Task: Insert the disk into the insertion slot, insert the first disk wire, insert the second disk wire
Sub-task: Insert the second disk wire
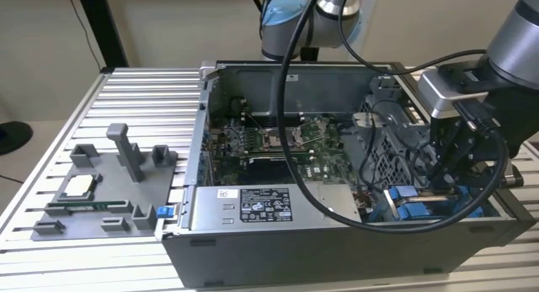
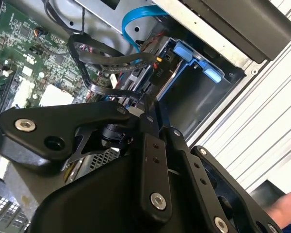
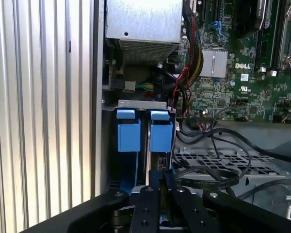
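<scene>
The gripper is reaching into the slot at the case's five o'clock corner — jaws shut, no disk between them.

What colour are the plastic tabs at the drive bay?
Bright blue plastic tabs, clearest in the first wrist view.
</scene>
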